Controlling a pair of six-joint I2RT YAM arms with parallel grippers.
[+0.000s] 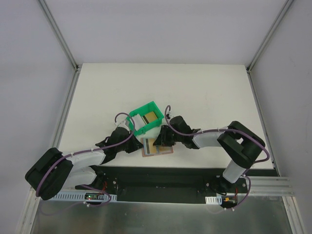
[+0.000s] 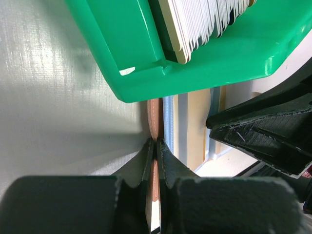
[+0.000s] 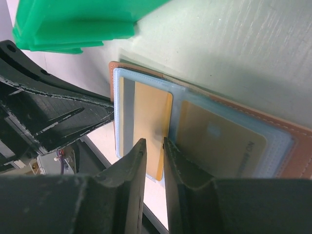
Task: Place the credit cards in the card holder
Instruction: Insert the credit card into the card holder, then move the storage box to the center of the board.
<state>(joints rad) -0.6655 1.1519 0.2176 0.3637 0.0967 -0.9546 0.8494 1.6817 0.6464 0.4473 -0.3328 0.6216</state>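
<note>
The tan-brown card holder (image 1: 163, 150) lies open on the table just in front of the green bin. My left gripper (image 2: 156, 141) is shut on its leather edge (image 2: 155, 117), at the holder's left side (image 1: 140, 145). A gold credit card (image 3: 151, 117) lies partway in the holder's left blue-grey pocket (image 3: 124, 97), its near end sticking out. My right gripper (image 3: 155, 140) hovers over that end with its jaws a narrow gap apart, clamping nothing. Another gold card (image 3: 219, 141) sits inside the right pocket. In the top view the right gripper (image 1: 158, 141) covers part of the holder.
The green bin (image 1: 141, 109) stands tilted just behind the holder and holds a stack of cards (image 2: 204, 19). Both grippers sit close together over the holder, the left one (image 3: 48, 112) showing in the right wrist view. The table's front edge is just in front of the holder.
</note>
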